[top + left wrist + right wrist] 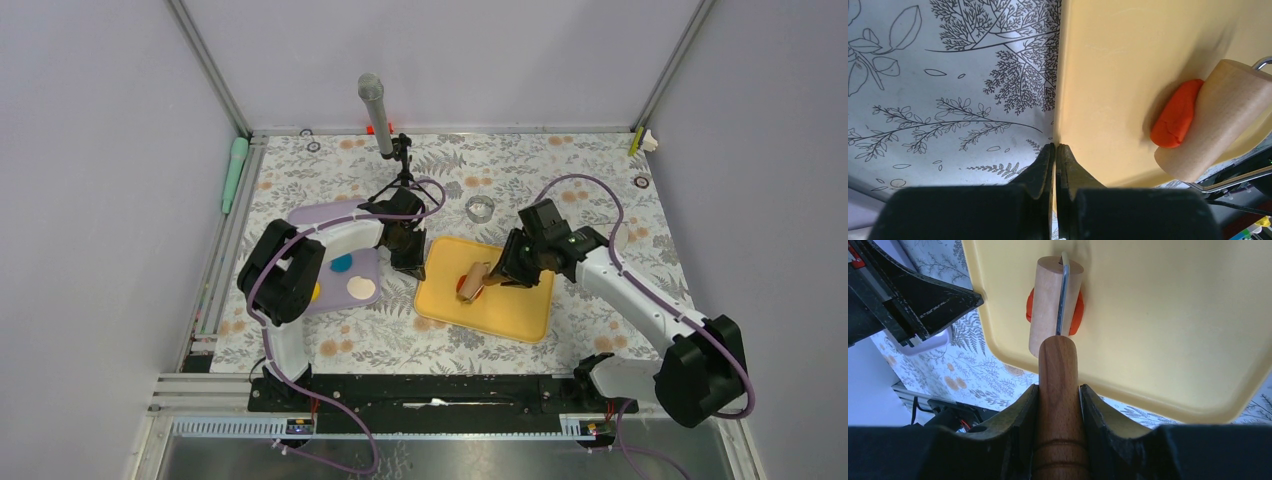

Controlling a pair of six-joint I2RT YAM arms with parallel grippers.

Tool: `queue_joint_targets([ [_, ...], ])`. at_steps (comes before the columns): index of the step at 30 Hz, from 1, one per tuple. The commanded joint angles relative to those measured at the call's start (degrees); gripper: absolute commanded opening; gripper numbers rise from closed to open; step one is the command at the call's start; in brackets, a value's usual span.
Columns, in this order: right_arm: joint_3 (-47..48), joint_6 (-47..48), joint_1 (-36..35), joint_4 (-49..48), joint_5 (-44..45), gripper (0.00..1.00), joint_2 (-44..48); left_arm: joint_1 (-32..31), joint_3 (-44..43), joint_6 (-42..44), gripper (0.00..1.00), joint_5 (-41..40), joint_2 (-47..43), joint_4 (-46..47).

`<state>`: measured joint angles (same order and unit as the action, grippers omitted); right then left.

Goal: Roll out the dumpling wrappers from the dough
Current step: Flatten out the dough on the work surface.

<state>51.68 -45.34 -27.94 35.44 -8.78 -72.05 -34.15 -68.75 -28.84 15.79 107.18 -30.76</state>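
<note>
A thick lump of red clay dough [464, 287] lies on the yellow tray [510, 310], not a thin wrapper disc. The wooden roller drum [477, 276] rests on it and hides its middle. My right gripper [1058, 386] is shut on the roller's wooden handle [1058, 365]. The drum [1048, 300] covers the dough [1077, 315]. My left gripper [1055, 146] is shut on the tray's left edge [1063, 100]. The dough [1178, 114] and drum [1218, 117] show at the right of the left wrist view.
A purple tray [330, 215] left of the yellow one holds a blue disc [342, 263], a cream disc [361, 289] and a yellow disc [315, 291]. A microphone on a stand [374, 110] and a metal ring [481, 209] are behind. A green tool [234, 172] lies at the far left.
</note>
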Motion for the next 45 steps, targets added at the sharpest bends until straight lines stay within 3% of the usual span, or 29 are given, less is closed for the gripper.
queue_joint_targets([
  [1, -1.5, 2.2, -0.1, 18.6, 14.3, 0.0, -0.1, 0.4, 1.3, -0.4, 0.0, -3.4, -1.9, 1.2],
  [5, 0.7, 2.4, 0.0, 19.6, 16.1, 0.0, 0.5, 0.4, 1.3, -0.2, 0.0, -3.3, -1.8, 1.2],
  [16, 5.9, 3.0, -0.9, 10.4, 11.0, 0.0, -7.7, 0.4, 2.2, 0.1, 0.0, -2.5, -2.9, 1.1],
  [35, 18.2, 7.8, -1.2, 20.2, 14.0, 0.0, -4.1, 0.4, 1.1, 1.9, 0.0, -3.1, -2.6, -0.3],
  [45, 17.5, 8.3, -1.2, 19.4, 13.4, 0.0, -6.1, 0.4, 1.6, 1.6, 0.0, -0.8, -2.3, 0.5],
])
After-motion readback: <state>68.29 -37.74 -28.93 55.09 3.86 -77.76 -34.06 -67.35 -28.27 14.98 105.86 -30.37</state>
